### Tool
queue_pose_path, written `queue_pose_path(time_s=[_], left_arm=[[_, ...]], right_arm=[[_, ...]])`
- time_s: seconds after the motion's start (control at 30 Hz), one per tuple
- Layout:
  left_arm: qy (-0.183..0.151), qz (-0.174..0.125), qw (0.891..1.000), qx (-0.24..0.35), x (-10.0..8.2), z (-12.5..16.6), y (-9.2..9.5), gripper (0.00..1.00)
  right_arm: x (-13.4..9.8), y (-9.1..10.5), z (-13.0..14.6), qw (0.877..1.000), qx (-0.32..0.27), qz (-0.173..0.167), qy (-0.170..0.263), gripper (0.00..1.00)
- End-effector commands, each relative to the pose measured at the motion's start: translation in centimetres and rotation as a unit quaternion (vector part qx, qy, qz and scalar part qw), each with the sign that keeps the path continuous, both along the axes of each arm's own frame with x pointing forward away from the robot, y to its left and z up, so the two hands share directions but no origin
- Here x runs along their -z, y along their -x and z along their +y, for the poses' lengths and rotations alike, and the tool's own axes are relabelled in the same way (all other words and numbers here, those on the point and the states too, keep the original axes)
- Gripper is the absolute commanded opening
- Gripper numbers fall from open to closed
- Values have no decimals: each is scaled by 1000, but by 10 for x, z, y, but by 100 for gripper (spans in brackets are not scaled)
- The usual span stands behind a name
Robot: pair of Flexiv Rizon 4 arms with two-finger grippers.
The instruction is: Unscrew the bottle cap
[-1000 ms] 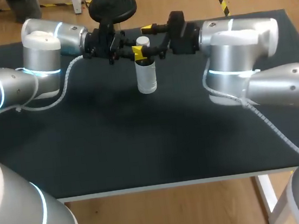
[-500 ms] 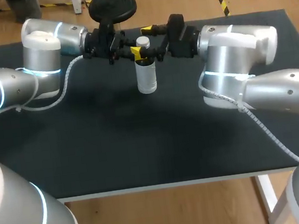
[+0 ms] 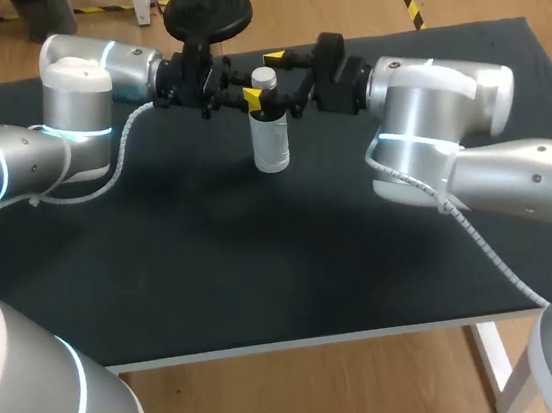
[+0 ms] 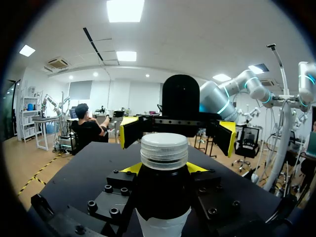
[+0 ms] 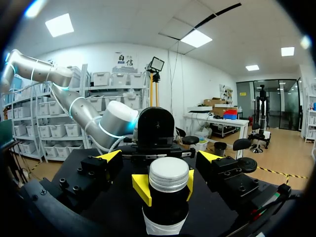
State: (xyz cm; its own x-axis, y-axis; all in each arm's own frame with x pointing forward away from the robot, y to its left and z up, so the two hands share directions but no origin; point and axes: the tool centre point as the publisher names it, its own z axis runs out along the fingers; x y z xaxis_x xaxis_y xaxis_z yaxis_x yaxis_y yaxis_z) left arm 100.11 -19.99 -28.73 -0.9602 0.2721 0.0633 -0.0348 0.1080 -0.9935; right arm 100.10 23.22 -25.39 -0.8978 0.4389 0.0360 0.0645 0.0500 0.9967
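1. Bottle [image 3: 270,139]: pale body, dark neck. You find it standing upright on the table [image 3: 264,268], toward the far edge and roughly midway across, between the two grippers.

2. Cap [image 3: 263,75]: white, ribbed round the side, seated on top of the bottle's neck.

3. Left gripper [image 4: 163,169]: comes in from the left side of the head view. Its yellow fingertips [image 4: 130,168] press against the dark neck from both sides, just under the cap, so you have it pinching the bottle (in its own wrist view the bottle rises right out of the grip).

4. Right gripper [image 5: 160,158]: comes in from the right side of the head view, facing the left one across the bottle. Its fingers are spread wide, one yellow tip to either side of the cap at about cap height. Both tips stand apart from the cap (the left wrist view shows you the gap on each side). It holds nothing.
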Motion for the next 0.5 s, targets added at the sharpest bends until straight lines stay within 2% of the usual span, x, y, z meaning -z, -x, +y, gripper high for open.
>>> queue_pose_path(time_s=[0.03,0.17,0.3,0.33,0.4,0.47,0.5], left_arm=[[1,1,1000,4,3,0,-3,0],[1,1,1000,4,3,0,-3,0],[1,1,1000,4,3,0,-3,0],[1,1,1000,4,3,0,-3,0],[1,1,1000,4,3,0,-3,0],[1,1,1000,4,3,0,-3,0],[1,1,1000,4,3,0,-3,0]], right_arm=[[3,1,1,1000,4,-3,-7,100],[3,1,0,1000,1,-3,-9,100],[2,0,1,1000,-1,-4,-8,92],[2,0,1,1000,-1,-4,-8,84],[1,0,0,1000,-2,-6,-10,76],[0,0,0,1000,-2,-7,-13,76],[0,0,0,1000,-3,-8,-21,82]])
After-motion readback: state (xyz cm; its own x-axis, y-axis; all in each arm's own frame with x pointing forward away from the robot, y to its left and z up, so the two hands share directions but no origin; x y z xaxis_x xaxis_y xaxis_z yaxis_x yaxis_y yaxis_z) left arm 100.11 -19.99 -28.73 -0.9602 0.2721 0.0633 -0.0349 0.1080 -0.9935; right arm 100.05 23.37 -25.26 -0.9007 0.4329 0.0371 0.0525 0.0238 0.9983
